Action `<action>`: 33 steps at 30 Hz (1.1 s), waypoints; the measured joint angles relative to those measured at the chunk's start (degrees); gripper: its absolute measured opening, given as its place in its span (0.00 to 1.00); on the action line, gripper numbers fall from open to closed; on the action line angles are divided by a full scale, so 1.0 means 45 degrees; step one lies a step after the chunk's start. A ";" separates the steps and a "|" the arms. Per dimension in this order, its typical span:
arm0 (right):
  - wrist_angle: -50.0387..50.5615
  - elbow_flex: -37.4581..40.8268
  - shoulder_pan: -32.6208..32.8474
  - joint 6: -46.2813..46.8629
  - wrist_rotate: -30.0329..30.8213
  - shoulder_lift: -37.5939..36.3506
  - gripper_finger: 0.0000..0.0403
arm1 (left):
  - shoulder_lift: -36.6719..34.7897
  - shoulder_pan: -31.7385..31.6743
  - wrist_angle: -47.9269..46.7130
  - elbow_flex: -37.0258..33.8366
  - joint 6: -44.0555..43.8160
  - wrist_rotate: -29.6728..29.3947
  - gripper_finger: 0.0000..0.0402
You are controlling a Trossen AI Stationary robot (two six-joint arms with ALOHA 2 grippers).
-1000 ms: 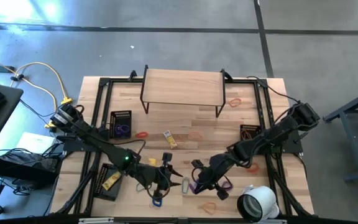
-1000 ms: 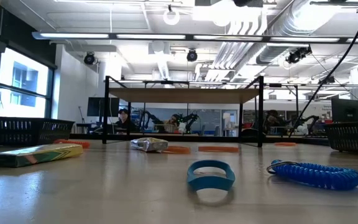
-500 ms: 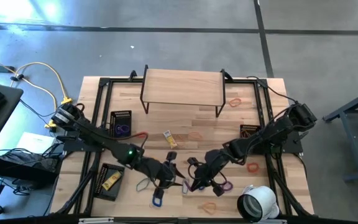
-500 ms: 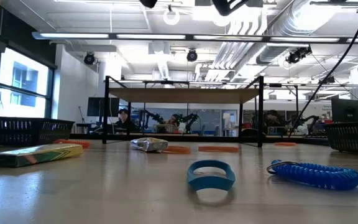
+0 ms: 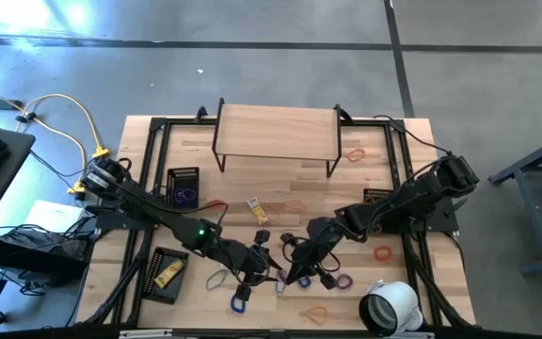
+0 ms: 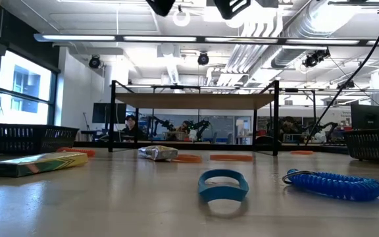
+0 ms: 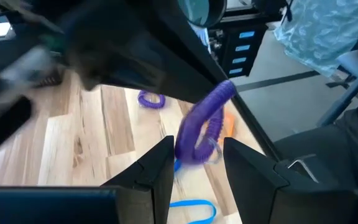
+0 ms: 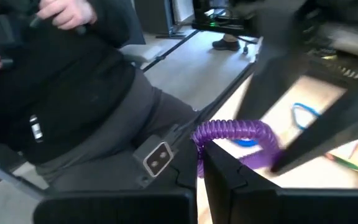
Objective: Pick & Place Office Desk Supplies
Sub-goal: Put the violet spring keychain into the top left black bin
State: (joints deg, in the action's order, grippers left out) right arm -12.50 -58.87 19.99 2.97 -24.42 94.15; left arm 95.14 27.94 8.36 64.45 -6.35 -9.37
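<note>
While my right gripper (image 8: 201, 163) pinches one purple coiled loop (image 8: 234, 134), my left gripper (image 7: 196, 163) seemingly brackets it, near the table's front edge (image 5: 280, 323).

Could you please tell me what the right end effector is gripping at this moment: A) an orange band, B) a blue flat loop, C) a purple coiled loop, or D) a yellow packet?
C: in the right wrist view the right end effector is shut on the purple coiled loop, which also hangs between the left end effector's fingers in the left wrist view.
</note>
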 joint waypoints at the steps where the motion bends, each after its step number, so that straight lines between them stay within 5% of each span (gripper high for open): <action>1: 0.0035 0.0000 -0.0089 0.0029 0.0051 0.0000 0.01 | 0.0074 -0.0030 0.0026 0.0000 0.0052 -0.0007 0.33; 12: 0.0563 0.0000 -0.0264 0.0329 0.0096 -0.0005 0.01 | 0.0086 0.0206 -0.0007 0.0000 0.0418 -0.0184 0.30; 22: 0.0913 0.0005 -0.0264 0.0037 0.0525 -0.0005 0.03 | 0.0086 0.0355 -0.0391 0.0000 0.0105 -0.0733 0.04; 27: 0.0696 0.0003 0.0048 0.0002 0.1322 -0.0005 0.14 | 0.0086 0.0360 -0.0567 0.0000 -0.0180 -0.1052 0.03; 33: 0.0754 0.0001 0.0547 0.0649 0.2920 -0.0005 0.38 | 0.0086 0.0360 -0.0687 0.0000 -0.0582 -0.1053 0.02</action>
State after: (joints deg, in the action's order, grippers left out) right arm -9.11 -58.87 22.46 5.89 -11.28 94.13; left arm 95.53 29.56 5.27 64.45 -8.97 -14.11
